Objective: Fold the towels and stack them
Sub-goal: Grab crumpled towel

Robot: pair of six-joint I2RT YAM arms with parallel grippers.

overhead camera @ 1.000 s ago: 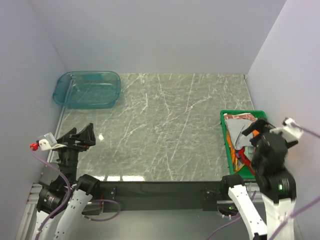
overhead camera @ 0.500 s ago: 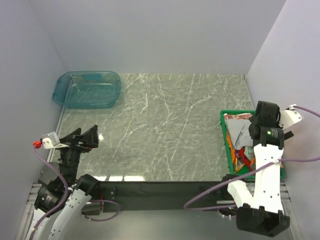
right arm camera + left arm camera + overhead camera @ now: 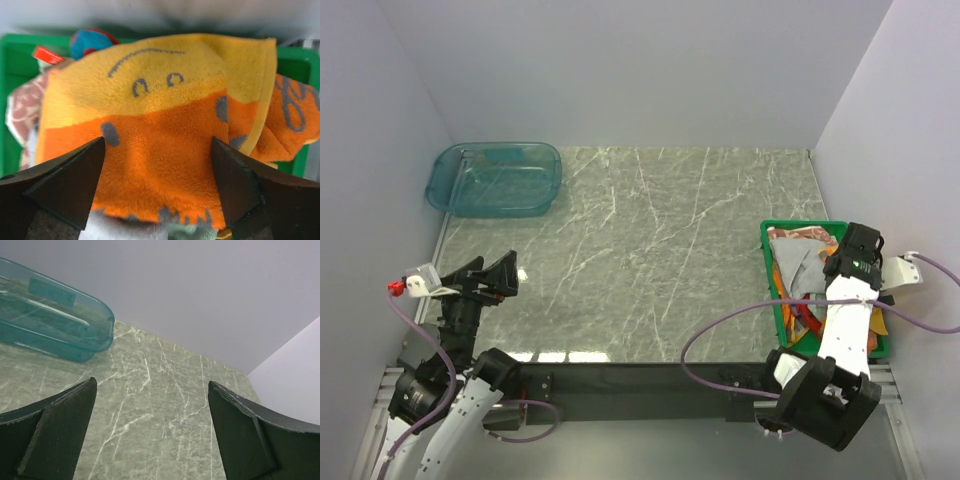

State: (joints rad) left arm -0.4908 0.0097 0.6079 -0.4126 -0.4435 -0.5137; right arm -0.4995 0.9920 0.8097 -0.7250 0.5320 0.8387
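The towels lie heaped in a green crate [image 3: 798, 224] at the right of the table. A pale grey one [image 3: 800, 262] is on top, a red-patterned one [image 3: 802, 235] lies behind it, and orange ones [image 3: 788, 300] are below. My right gripper [image 3: 842, 268] points down into the crate. In the right wrist view the right gripper [image 3: 158, 142] is open. Its fingers [image 3: 75, 175] stand on either side of an orange and yellow towel [image 3: 160, 115] with grey marks, very close above it. My left gripper [image 3: 485, 280] hangs open over the table's left side, nothing between its fingers [image 3: 60, 430].
A clear teal plastic tub [image 3: 495, 180] stands at the back left corner, also visible as the tub [image 3: 50, 315] in the left wrist view. White walls close in the marble table [image 3: 650, 250] on three sides. The crate's wall [image 3: 15, 55] rings the towels.
The right arm has reached forward and dropped its wrist down into the crate over the towels. The left arm has hardly moved.
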